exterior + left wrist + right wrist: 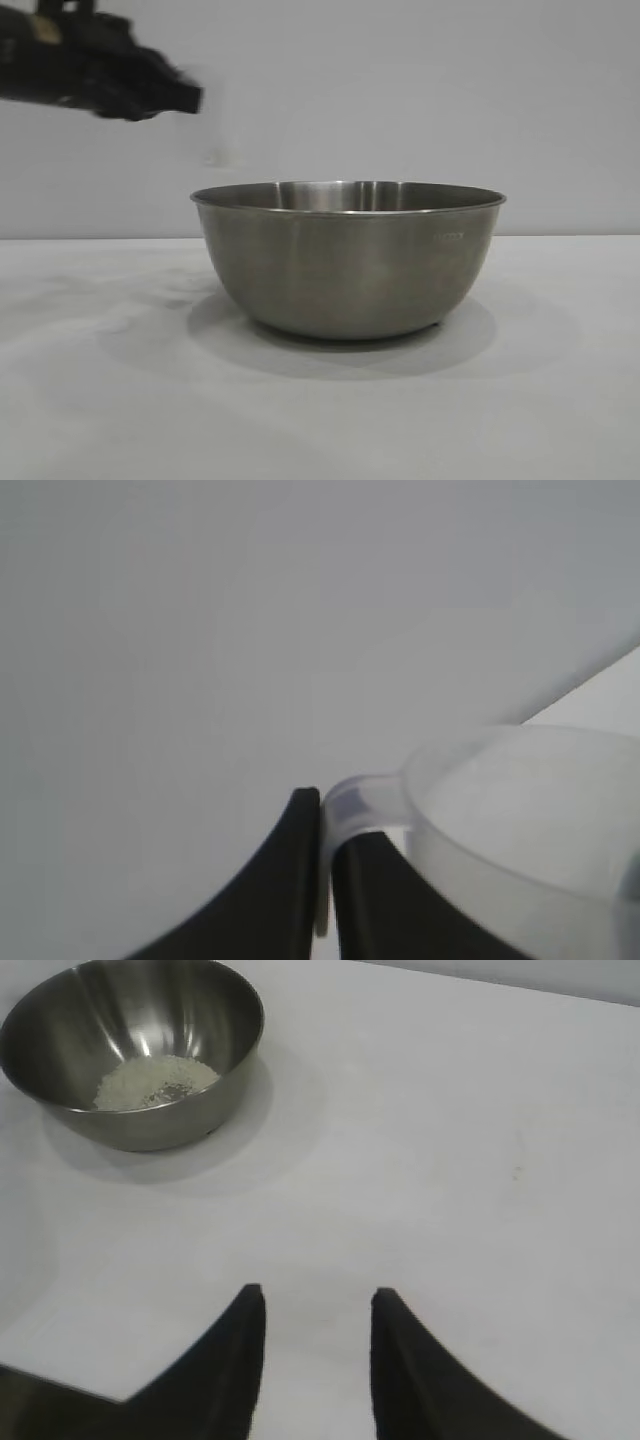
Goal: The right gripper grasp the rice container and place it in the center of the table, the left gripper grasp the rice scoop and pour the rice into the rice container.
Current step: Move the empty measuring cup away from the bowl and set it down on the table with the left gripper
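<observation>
Rice (155, 1081) sits in a pale heap at the bottom of the rice container (348, 258), the big steel bowl standing upright on the white worktop (100, 400). Up at the exterior view's top left, the left gripper (322, 825) hangs in the air, above and to the side of the bowl's rim and apart from it. Its jaws are clamped on the small side handle of the rice scoop (520, 820), and the clear cup juts out beside them; I can't make out any grains inside it. Over on the other side, the right gripper (315, 1305) hovers low over bare worktop, well apart from the bowl, with its jaws spread and nothing between them.
</observation>
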Action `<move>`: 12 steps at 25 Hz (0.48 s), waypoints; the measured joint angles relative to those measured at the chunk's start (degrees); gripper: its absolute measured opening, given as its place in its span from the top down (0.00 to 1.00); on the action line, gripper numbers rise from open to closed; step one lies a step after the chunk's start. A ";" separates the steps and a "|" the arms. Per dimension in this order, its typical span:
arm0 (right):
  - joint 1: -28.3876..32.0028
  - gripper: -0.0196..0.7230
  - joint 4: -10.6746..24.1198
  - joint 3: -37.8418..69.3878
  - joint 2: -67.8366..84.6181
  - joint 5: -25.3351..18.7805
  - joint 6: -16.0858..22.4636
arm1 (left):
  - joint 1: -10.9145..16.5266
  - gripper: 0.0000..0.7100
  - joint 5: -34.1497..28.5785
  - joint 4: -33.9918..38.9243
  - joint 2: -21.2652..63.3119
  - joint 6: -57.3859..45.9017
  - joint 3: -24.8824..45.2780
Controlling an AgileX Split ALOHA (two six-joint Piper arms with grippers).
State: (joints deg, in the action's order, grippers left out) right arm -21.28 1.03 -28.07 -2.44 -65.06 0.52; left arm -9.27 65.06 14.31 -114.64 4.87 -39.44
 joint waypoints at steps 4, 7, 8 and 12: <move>0.00 0.64 0.00 0.00 0.00 0.00 0.00 | 0.00 1.00 0.01 -1.80 -3.25 0.57 1.97; 0.00 0.64 0.00 0.00 0.00 0.00 0.00 | 0.00 1.00 0.01 -1.93 -5.18 1.07 2.06; 0.00 0.64 0.00 0.00 0.00 0.00 0.00 | 0.00 1.00 0.01 -1.93 -5.61 1.07 2.06; 0.00 0.64 0.00 0.00 0.00 0.00 0.00 | 0.00 1.00 0.01 -2.51 -6.06 1.30 2.06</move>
State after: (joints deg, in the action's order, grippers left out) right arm -21.28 1.03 -28.07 -2.44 -65.06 0.52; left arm -9.27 65.07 11.80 -120.71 6.16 -37.38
